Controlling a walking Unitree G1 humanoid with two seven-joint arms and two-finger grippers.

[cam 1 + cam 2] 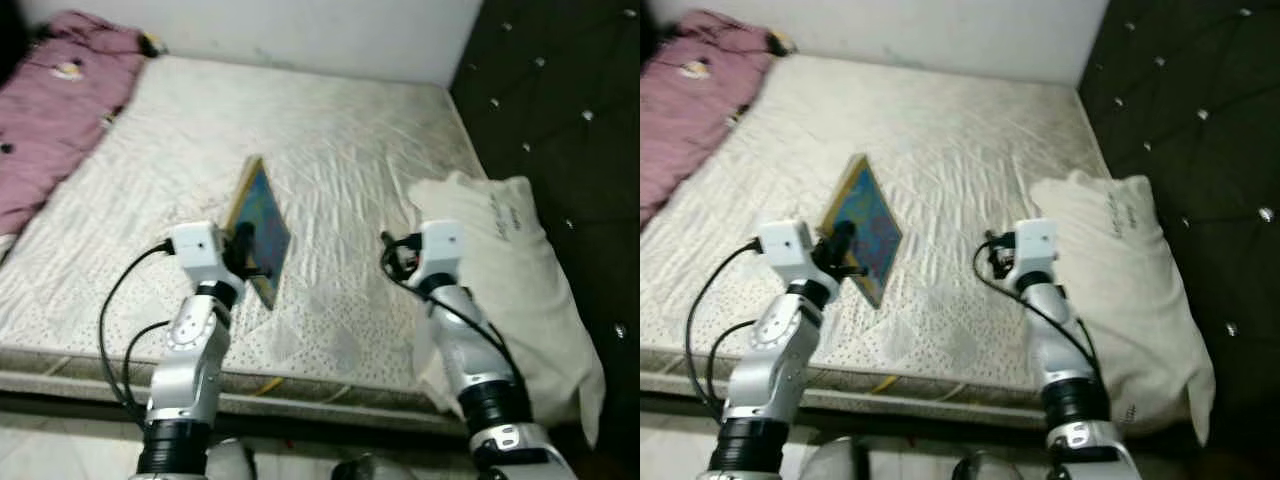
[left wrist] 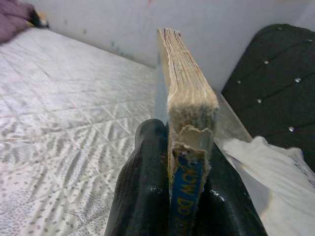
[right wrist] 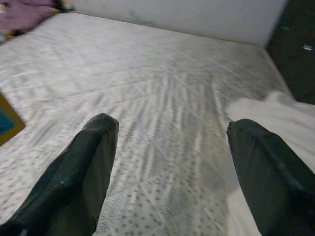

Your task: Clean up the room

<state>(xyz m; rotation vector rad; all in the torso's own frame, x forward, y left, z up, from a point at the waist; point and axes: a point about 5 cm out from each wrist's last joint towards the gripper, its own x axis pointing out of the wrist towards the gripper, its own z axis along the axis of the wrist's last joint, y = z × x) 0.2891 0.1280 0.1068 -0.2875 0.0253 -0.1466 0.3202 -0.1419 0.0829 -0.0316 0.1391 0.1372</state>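
Book [image 1: 259, 225] sits clamped in left gripper [image 1: 243, 247] at frame centre, lifted off mattress [image 1: 350, 170]; right gripper [image 3: 170, 167] gapes wide. Stowing it elsewhere looks next.

Soft, even indoor light; the pictures are grainy and slightly blurred.

The mattress [image 1: 330, 190] reads bright and washed out, while the headboard [image 1: 570, 110] falls into dark shade. In the right wrist view the bed behind the black fingers [image 3: 78, 182] is smeared and out of focus.

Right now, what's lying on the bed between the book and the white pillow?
Nothing but bare mattress lies between the book and the pillow in the left eye view; the right claw hovers there, open.
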